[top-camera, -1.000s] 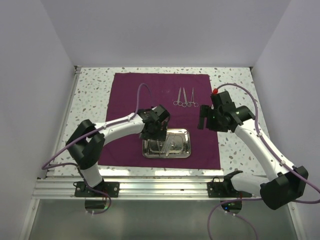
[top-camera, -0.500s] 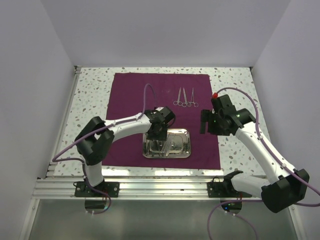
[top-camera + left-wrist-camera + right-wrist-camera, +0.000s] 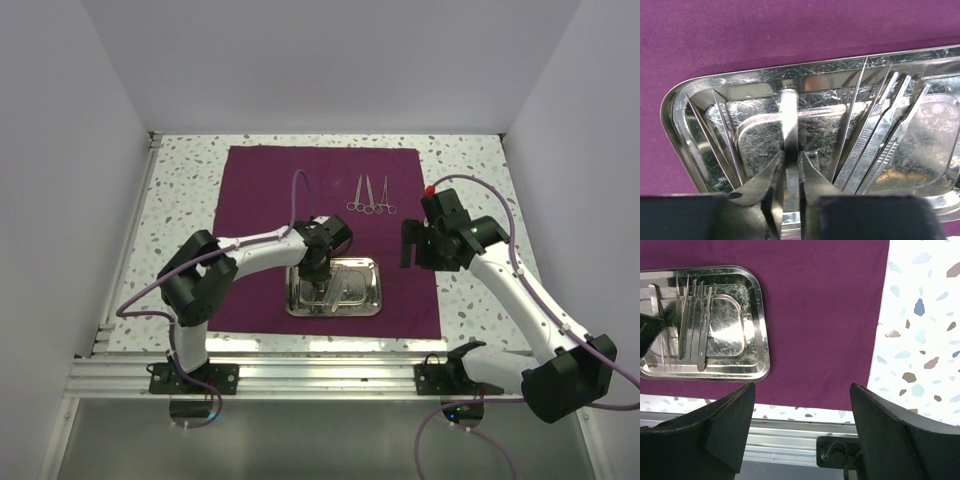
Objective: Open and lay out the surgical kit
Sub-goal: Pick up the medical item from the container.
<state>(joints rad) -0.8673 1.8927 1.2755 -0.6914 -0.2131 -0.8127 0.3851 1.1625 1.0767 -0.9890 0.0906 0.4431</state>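
The dark purple cloth (image 3: pixel 260 200) lies spread flat on the table. The steel tray (image 3: pixel 368 296) sits on its near part and holds several thin silver instruments (image 3: pixel 880 135). My left gripper (image 3: pixel 791 157) is down in the tray (image 3: pixel 685 100), shut on a flat silver instrument (image 3: pixel 789 115) that stands edge-on between its fingers. Three ring-handled forceps (image 3: pixel 368 195) lie side by side on the cloth beyond the tray. My right gripper (image 3: pixel 802 386) hangs open with nothing in it, over the cloth's near right part (image 3: pixel 815 315), right of the tray (image 3: pixel 760 330).
Speckled tabletop (image 3: pixel 470 290) surrounds the cloth. An aluminium rail (image 3: pixel 320 375) runs along the near edge and shows in the right wrist view (image 3: pixel 790 440). White walls close in the left, back and right sides.
My left gripper has come down into the tray and closed on the flat silver instrument. The left arm has folded in closer. The right arm has shifted only slightly.
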